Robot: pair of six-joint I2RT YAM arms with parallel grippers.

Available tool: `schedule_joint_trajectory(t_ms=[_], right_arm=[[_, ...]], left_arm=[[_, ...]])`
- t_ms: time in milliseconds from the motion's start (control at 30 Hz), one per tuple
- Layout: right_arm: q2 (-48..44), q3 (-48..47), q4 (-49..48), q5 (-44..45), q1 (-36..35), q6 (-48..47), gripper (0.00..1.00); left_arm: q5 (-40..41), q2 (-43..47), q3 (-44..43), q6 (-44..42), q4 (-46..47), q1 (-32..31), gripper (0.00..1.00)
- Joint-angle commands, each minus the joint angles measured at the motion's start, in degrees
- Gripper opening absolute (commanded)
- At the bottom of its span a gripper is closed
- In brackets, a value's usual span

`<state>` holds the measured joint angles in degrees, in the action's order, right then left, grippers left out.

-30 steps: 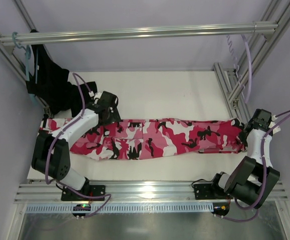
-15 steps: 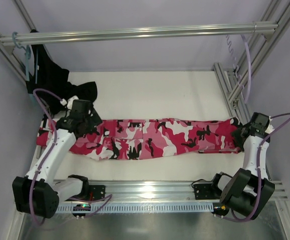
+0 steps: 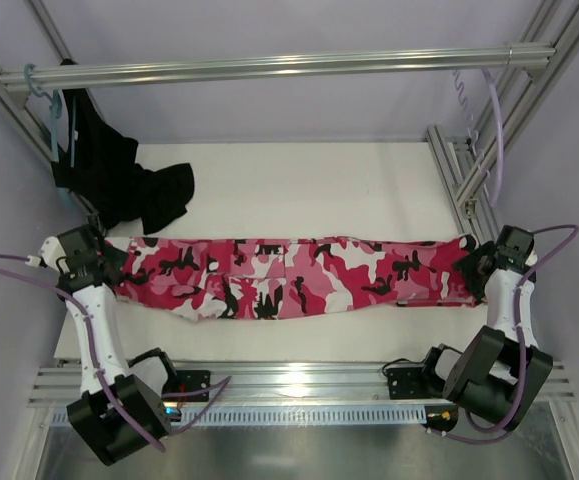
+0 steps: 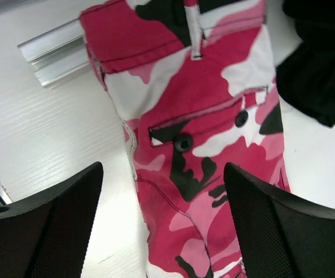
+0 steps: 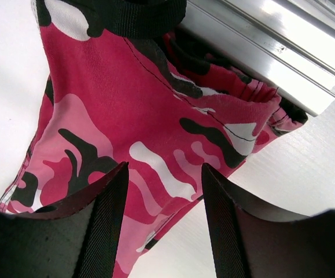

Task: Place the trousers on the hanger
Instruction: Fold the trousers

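Pink camouflage trousers (image 3: 299,275) lie flat along the near half of the table (image 3: 319,190), spanning left edge to right. The left gripper (image 4: 162,169) and right gripper (image 5: 164,168) hover open-jawed over either end, gripping nothing. The hanger (image 3: 496,120) hangs by the far right corner, untouched; hanging appears not yet begun.

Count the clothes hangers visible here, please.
2. The teal-blue hanger hangs at the left end of the rail, by the black garment; the pale lilac hanger hangs at its right end. None seems hidden.
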<state>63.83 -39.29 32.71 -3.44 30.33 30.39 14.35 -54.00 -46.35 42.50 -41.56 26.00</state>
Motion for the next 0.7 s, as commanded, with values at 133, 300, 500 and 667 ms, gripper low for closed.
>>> schedule_joint_trajectory(t_ms=[133,300,500,667], right_arm=[[1.56,-0.61,-2.83,-1.92,-0.27,0.63,0.62],[0.59,1.75,-4.41,-2.10,-0.27,1.16,0.70],[-1.86,3.17,-3.36,0.01,-0.27,2.04,0.78],[-7.05,6.14,-4.57,7.22,-0.27,2.04,0.85]], left_arm=[[-0.03,-1.37,2.66,-0.57,4.65,4.67,0.81],[0.68,-4.61,3.54,-0.67,6.05,5.38,0.84],[-2.48,-6.83,8.46,3.20,8.42,5.38,0.85],[-2.83,-8.49,11.72,3.91,10.27,5.38,0.85]])
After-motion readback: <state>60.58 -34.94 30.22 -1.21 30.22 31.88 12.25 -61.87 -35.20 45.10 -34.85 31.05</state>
